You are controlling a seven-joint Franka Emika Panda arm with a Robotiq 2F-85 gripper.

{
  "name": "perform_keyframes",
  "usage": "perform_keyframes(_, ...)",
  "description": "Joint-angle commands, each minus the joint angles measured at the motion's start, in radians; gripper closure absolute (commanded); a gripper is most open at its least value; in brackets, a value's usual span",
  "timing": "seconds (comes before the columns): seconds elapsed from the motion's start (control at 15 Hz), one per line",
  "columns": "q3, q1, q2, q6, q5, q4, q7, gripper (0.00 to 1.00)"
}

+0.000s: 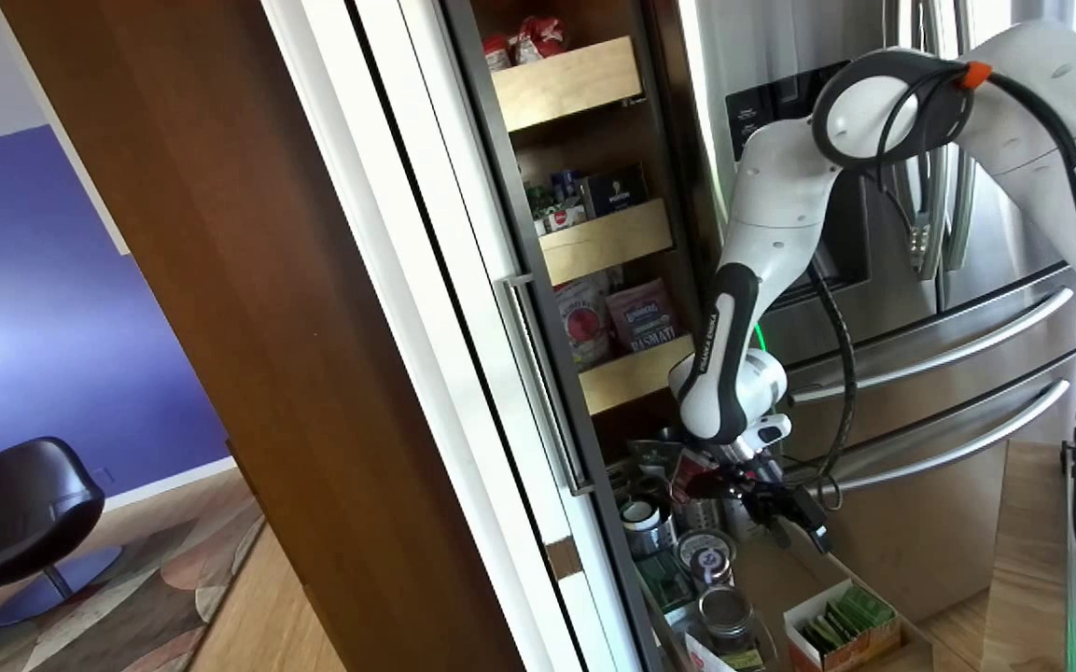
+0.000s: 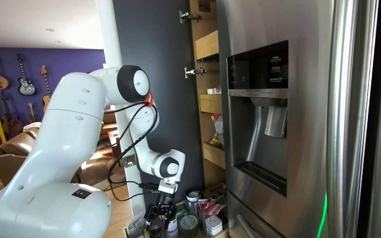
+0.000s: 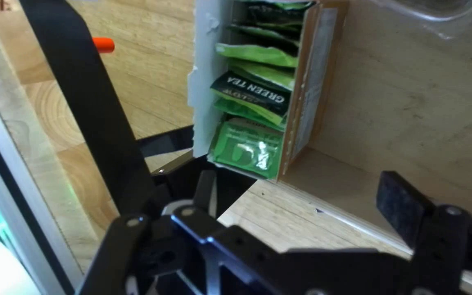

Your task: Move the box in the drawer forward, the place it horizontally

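Observation:
The box [image 1: 859, 646] stands with its open top up at the end of the pale wood drawer [image 1: 766, 583]. It is a carton with orange and whitish sides, full of green tea packets. In the wrist view the box [image 3: 303, 98] shows just beyond the fingers, with its whitish side to the left and bare drawer floor [image 3: 403, 106] to its right. My gripper [image 3: 305, 200] is open and empty, its fingers apart and not touching the box. In both exterior views the gripper [image 1: 780, 525] [image 2: 160, 218] hangs over the drawer. The box is visible in the first exterior view.
Several cans and jars, among them a glass jar [image 1: 726, 614] and a square tin [image 2: 214, 225], fill the drawer's other part. The open cabinet door [image 2: 164, 99] and the steel fridge [image 2: 256, 205] flank the drawer. A wood surface [image 1: 1027, 551] lies near the arm's base.

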State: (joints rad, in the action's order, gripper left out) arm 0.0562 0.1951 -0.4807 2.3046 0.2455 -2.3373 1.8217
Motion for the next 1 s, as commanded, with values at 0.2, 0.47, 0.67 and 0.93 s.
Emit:
perform_keyframes(0.2, -0.014, 0.163, 0.338, -0.08, -0.414, -0.234, 0.363, 0.0)
perform_keyframes(0.47, -0.113, 0.136, 0.49, -0.293, -0.618, -0.285, 0.406, 0.0)
perform_keyframes(0.67, -0.181, 0.111, 0.589, -0.413, -0.716, -0.321, 0.329, 0.0)
perform_keyframes(0.93, -0.243, 0.086, 0.782, -0.454, -0.843, -0.472, 0.218, 0.0)
